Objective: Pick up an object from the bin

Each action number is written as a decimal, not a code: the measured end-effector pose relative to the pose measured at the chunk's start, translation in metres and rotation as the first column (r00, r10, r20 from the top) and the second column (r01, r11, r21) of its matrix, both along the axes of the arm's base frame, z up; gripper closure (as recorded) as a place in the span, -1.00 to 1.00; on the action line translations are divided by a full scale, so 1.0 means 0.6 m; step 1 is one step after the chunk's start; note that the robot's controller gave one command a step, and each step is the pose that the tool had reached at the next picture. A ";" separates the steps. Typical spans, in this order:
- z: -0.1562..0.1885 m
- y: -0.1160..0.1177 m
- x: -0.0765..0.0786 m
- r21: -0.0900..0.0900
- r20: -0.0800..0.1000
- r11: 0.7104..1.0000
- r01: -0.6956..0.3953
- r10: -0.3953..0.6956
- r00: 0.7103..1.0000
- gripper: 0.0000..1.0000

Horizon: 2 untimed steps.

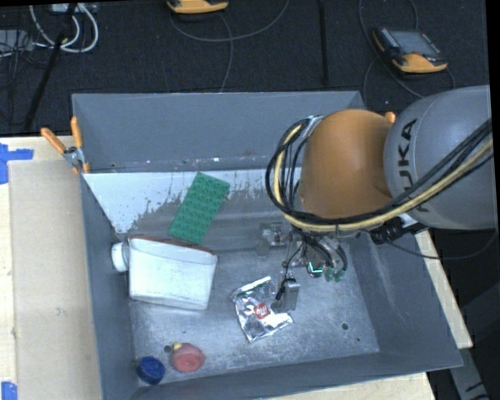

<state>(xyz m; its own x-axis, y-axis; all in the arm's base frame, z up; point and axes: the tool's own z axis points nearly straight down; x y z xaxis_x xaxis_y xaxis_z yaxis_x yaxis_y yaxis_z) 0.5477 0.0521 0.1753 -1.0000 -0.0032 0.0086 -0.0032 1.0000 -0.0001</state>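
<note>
Just left of gripper [287, 292], at its tip: crumpled foil [259, 313]. Approach step, likely. Gripper opening: cannot tell. Next: centre over foil, close, lift.

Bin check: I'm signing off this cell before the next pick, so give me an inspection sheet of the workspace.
Surface: grey bin, floor speckled.
Job's things: foil wrapper, crumpled, mid-floor.
Clutter: green studded plate leaning on the back wall; white tub at left; red cap and blue cap front left.
Grippers: pincer low at the wrapper's right edge.
Cables: cables looped round the orange wrist cover.
Surroundings: dark floor, loose cords, two orange devices.
</note>
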 end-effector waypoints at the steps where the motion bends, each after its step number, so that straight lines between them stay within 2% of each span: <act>1: -0.184 -0.003 0.002 0.000 0.001 0.999 -0.044 0.044 0.999 -1.00; 2: -0.176 -0.004 0.006 0.001 0.008 0.999 -0.041 0.041 0.999 1.00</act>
